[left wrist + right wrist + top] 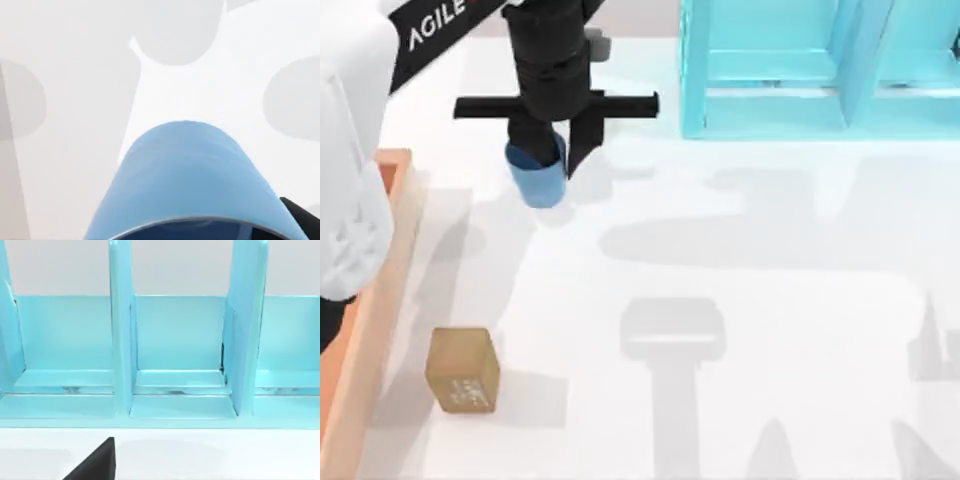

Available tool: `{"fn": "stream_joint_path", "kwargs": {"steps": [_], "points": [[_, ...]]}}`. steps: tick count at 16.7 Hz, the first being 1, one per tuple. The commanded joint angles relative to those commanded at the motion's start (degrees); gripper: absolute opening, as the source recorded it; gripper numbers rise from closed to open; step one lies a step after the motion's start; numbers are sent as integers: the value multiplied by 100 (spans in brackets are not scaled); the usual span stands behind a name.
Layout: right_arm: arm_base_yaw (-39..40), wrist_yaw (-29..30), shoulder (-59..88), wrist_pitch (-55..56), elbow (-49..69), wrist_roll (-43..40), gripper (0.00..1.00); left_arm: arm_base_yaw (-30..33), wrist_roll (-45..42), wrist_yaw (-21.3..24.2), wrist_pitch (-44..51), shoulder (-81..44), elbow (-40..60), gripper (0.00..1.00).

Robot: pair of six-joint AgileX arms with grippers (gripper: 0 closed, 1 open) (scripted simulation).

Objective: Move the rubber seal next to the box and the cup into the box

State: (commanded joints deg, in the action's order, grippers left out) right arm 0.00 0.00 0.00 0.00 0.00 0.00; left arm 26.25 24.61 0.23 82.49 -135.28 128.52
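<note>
The blue cup hangs tilted at the back left of the table, with my left gripper shut on its rim from above. In the left wrist view the cup sits close, with white table beyond it. The box, an orange-brown tray with a pale rim, runs along the left edge, partly hidden by my white arm. The tan rubber seal stands on the table just right of the box's rim, pale markings facing front. My right arm is parked facing the shelf frame; a black part of it shows low.
A light-blue shelf frame stands at the back right, its upright dividers close in the right wrist view. Grey arm shadows lie across the white table's middle and right.
</note>
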Motion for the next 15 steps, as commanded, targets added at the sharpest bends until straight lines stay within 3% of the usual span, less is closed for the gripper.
{"fn": "stream_joint_path", "kwargs": {"steps": [9,15], "points": [[0,0,0,0,0,0,100,-320,-368,-16,211,418,-231,0],[0,0,0,0,0,0,100,-1185,-1192,-33,-173,1595,-1774,0]]}}
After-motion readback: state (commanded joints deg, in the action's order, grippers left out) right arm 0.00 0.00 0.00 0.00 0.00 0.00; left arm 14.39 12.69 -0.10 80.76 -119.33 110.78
